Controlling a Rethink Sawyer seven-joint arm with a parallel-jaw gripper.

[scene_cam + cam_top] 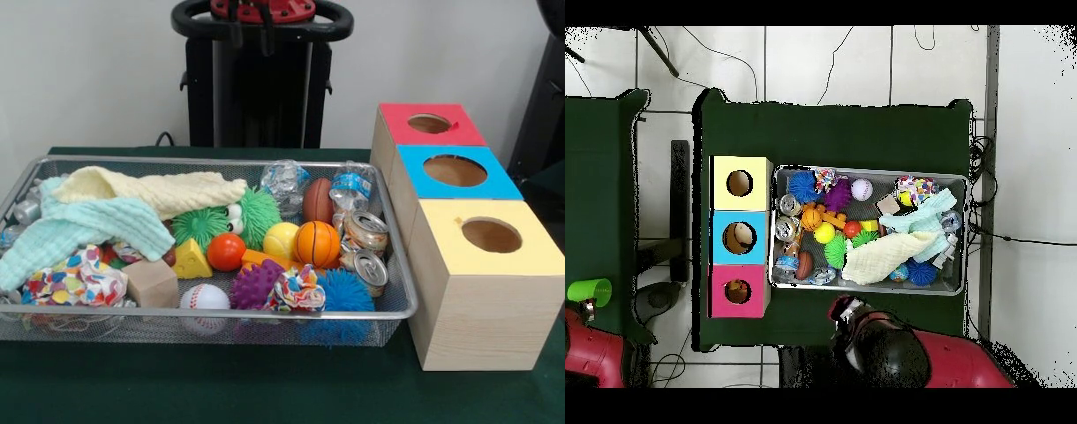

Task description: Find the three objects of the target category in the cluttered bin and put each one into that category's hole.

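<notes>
Since the arm (pixel 875 340) sits parked off the bin's (pixel 402 291) edge and the gripper's released, nothing's grabbed yet imo. Target category's unclear: balls, cans, cloths? Boxes w/ holes: red (pixel 430 124), blue (pixel 455 170), yellow (pixel 491 235), right beside the bin. Best bet: go for exposed stuff first, like the basketball (pixel 317 243) or baseball (pixel 205 297), hard and round. Cans (pixel 365 231) are shiny, crushed. Cloths (pixel 159 190) are soft, floppy, prob hiding things.
</notes>
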